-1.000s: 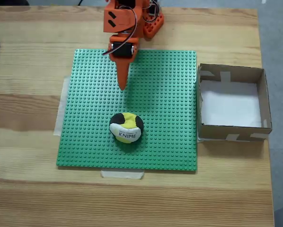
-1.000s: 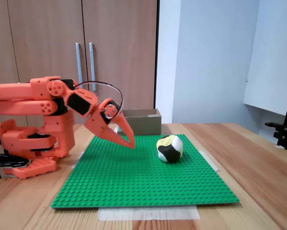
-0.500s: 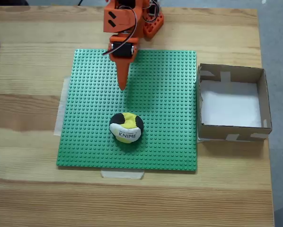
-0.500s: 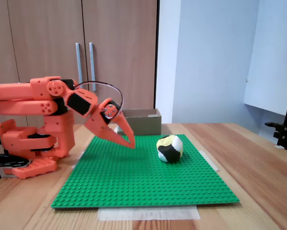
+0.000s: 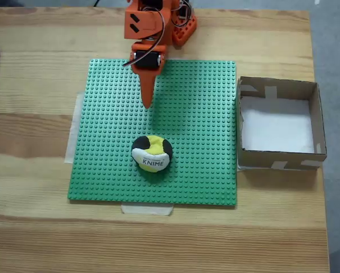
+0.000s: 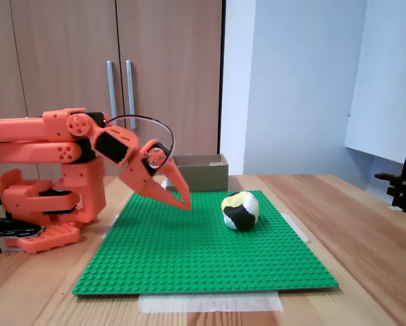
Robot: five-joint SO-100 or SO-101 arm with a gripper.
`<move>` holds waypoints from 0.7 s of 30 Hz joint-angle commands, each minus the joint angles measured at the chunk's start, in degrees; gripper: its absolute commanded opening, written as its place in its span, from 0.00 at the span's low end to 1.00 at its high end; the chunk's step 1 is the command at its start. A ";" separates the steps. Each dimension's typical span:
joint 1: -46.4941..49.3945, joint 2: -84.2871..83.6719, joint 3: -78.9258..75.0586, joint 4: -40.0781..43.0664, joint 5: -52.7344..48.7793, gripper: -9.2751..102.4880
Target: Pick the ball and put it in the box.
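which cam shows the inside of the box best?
The fixed view from above: the box lies open to the camera, its white bottom bare and all four walls visible. The low side fixed view shows only its outer brown walls, behind the gripper.

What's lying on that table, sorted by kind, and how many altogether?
Robot arms: 1, orange, its gripper shut
Balls: 1, the ball
Boxes: 1, the box
Green studded baseplates: 1, the baseplate
Total: 4
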 commanded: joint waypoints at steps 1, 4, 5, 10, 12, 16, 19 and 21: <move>-0.26 0.44 1.58 -0.88 -0.35 0.08; -0.26 0.44 1.58 -0.88 -0.35 0.08; -0.26 0.44 1.58 -0.88 -0.35 0.08; -0.26 0.44 1.58 -0.88 -0.35 0.08; -0.35 0.44 1.58 -0.88 -0.62 0.08; -0.44 0.44 1.58 -0.88 -0.70 0.08; -0.44 0.44 1.58 -0.88 -0.62 0.08; -0.70 0.44 1.58 -0.88 -0.70 0.08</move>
